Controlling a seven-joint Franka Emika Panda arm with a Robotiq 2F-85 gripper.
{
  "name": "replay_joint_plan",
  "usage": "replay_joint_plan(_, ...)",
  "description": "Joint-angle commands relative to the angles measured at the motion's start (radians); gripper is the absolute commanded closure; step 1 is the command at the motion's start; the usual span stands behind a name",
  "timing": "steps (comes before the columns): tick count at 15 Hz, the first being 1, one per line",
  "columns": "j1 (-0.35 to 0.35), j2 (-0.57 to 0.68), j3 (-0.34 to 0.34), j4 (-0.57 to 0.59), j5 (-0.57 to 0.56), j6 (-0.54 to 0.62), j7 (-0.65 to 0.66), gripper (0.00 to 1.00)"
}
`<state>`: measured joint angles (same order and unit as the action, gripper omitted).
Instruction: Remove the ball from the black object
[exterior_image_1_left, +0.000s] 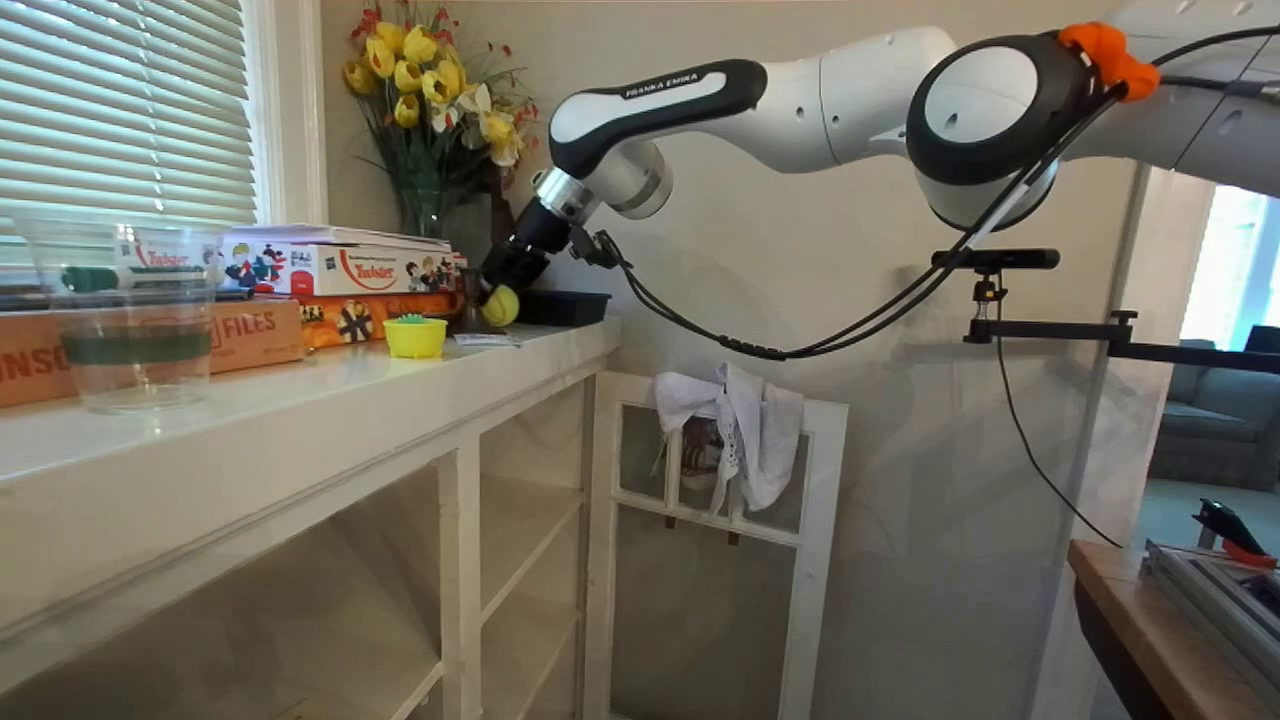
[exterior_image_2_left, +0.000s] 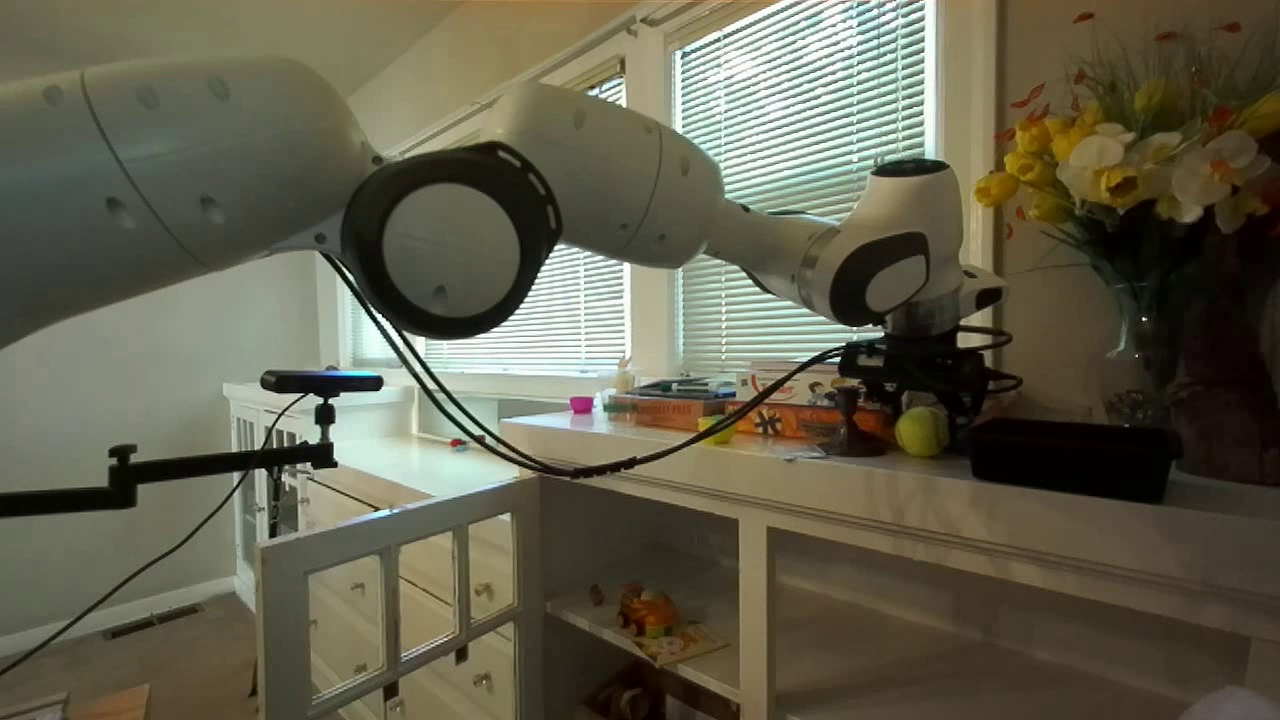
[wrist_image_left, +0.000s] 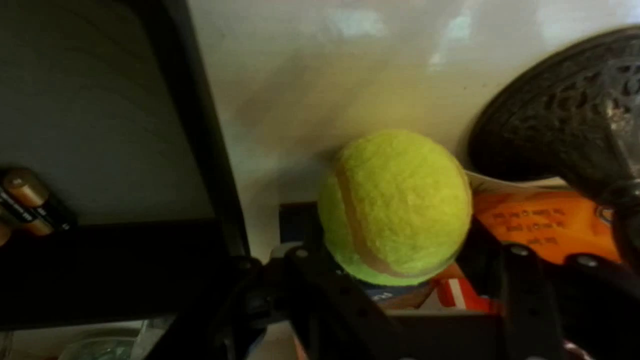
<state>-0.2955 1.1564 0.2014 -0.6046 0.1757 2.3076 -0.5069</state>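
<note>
The yellow-green ball (exterior_image_1_left: 500, 307) is outside the black object, beside it over the white counter. It also shows in an exterior view (exterior_image_2_left: 922, 432) and in the wrist view (wrist_image_left: 400, 200). The black object (exterior_image_1_left: 565, 308) is a shallow tray, also visible in an exterior view (exterior_image_2_left: 1070, 460); in the wrist view its wall (wrist_image_left: 200, 110) is left of the ball. My gripper (exterior_image_2_left: 935, 395) points down at the counter, with its black fingers against both sides of the ball. The ball is at or just above the counter; I cannot tell whether it touches.
Batteries (wrist_image_left: 30, 200) lie inside the tray. A dark metal candlestick (exterior_image_2_left: 855, 430) stands close to the ball. A yellow cup (exterior_image_1_left: 415, 337), game boxes (exterior_image_1_left: 370, 270) and a clear plastic cup (exterior_image_1_left: 140, 310) stand along the counter. A flower vase (exterior_image_2_left: 1140, 340) stands behind the tray.
</note>
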Motion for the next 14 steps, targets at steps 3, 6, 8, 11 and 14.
replay_joint_plan(3, 0.008, -0.042, -0.039, -0.013, -0.018, -0.003, 0.090, 0.08)
replay_joint_plan(6, 0.030, -0.127, -0.088, -0.015, -0.029, 0.034, 0.207, 0.00)
replay_joint_plan(8, 0.048, -0.181, -0.120, -0.024, -0.036, 0.059, 0.270, 0.00)
replay_joint_plan(11, 0.100, -0.280, -0.200, -0.053, -0.062, 0.047, 0.432, 0.00)
replay_joint_plan(14, 0.186, -0.368, -0.316, -0.115, -0.128, -0.039, 0.626, 0.00)
